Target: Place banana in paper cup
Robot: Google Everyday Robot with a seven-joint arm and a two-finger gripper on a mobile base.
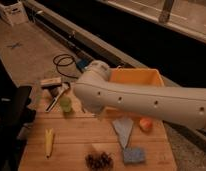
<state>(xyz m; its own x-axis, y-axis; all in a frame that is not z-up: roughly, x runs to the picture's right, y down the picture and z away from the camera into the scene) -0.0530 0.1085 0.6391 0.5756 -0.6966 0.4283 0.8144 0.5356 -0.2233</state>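
The banana [48, 141] is a slim pale yellow toy lying on the wooden table [76, 132] near its front left. The white arm [146, 102] reaches across the middle of the table from the right, with its rounded end [91, 92] just right of the small green cup [66, 104]. The paper cup is hidden behind the arm. My gripper is hidden too, somewhere at or below the arm's left end, well back and right of the banana.
A yellow bin [136, 80] stands at the back behind the arm. An orange piece [145, 124], a grey-blue cloth [123, 129], a blue sponge [133, 155] and a dark cluster [98, 161] lie at the front right. Tools [56, 95] lie back left. A black chair [16, 115] stands at the left.
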